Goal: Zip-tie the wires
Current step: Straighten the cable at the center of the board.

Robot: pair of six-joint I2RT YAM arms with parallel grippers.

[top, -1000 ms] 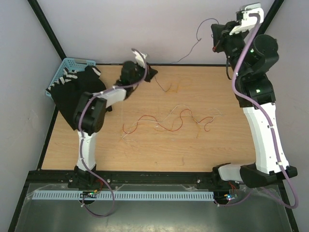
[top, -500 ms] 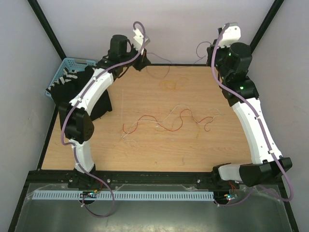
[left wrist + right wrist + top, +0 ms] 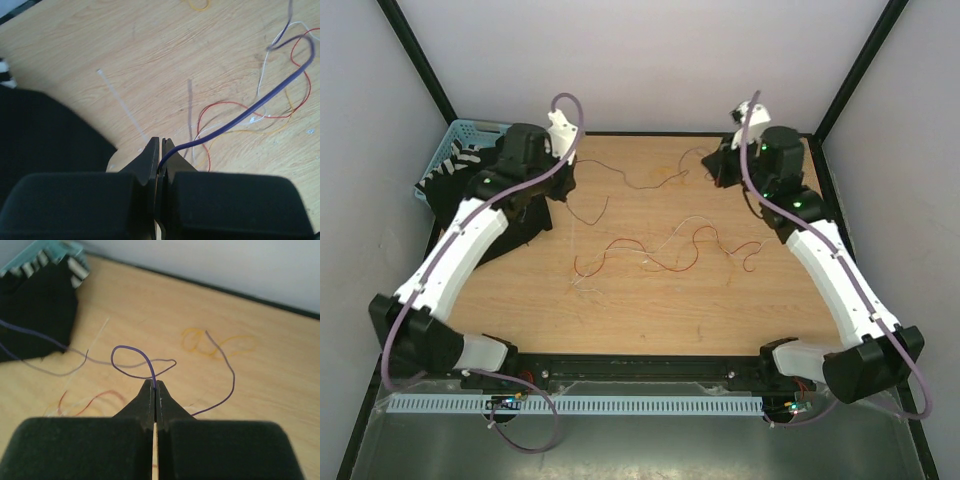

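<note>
Left gripper [image 3: 160, 150] and right gripper [image 3: 155, 389] both clamp one purple wire [image 3: 270, 98] over the wooden table [image 3: 620, 315]; blue basket [image 3: 460, 132] at ten o'clock.

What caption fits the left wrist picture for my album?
Left gripper shut on a thin purple wire, with the white zip tie lying on the table just ahead.
</note>
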